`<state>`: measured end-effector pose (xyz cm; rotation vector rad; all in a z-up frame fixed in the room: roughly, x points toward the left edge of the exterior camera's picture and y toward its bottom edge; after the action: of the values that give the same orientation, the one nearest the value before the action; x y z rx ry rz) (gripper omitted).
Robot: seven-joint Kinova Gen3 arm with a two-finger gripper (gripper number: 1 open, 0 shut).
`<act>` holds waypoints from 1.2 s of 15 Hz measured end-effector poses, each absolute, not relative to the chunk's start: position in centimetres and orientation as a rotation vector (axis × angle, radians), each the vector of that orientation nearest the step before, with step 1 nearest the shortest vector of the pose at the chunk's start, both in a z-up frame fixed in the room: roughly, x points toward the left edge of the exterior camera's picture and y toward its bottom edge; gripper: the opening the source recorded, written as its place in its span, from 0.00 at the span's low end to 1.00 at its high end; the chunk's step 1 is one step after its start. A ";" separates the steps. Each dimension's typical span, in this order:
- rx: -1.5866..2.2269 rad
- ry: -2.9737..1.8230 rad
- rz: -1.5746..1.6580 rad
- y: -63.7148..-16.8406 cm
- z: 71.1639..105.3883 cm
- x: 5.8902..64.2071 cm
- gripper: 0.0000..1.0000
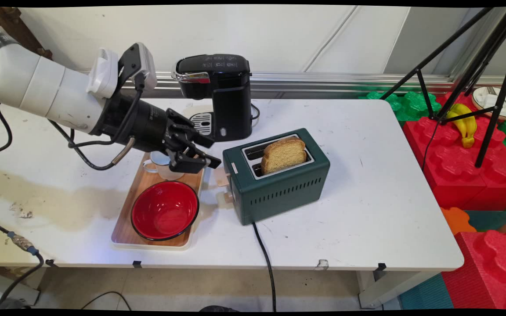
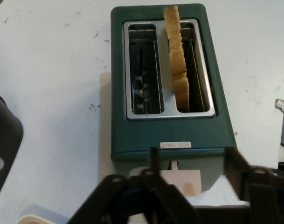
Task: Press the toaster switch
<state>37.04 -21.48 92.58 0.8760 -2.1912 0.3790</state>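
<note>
White tabletop [image 1: 367,210] with a green toaster [image 1: 279,186], black coffee machine [image 1: 220,94] and wooden tray [image 1: 125,230].

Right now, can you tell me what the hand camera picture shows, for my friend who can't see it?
A dark green toaster seen from above, with one slice of bread standing in its right slot and the left slot empty. The black gripper pokes in from below, jaws open, near the toaster's pale lever. White table all around.
</note>
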 end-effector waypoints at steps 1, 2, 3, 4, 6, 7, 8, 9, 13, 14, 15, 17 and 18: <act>0.876 -2.191 0.376 -21.5 92.5 37.1 0.00; 0.877 -2.191 0.372 -21.5 92.3 37.1 0.00; 0.878 -2.190 0.368 -21.5 92.1 37.1 0.00; 0.880 -2.190 0.363 -21.5 91.9 37.2 0.00; 0.889 -2.193 0.350 -21.6 91.4 37.2 0.00; 0.894 -2.194 0.342 -21.7 91.2 37.2 0.00; 0.898 -2.194 0.336 -21.7 91.0 37.2 0.00; 0.905 -2.195 0.327 -21.8 90.7 37.2 0.00; 0.927 -2.192 0.312 -22.3 89.7 37.0 0.00; 0.933 -2.191 0.309 -22.5 89.5 37.0 0.00; 0.937 -2.190 0.308 -22.6 89.3 36.9 0.00; 0.947 -2.189 0.301 -23.0 88.8 36.8 0.00; 0.951 -2.188 0.298 -23.1 88.5 36.7 0.00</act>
<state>36.73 -23.14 88.47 0.9512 -2.1885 0.2979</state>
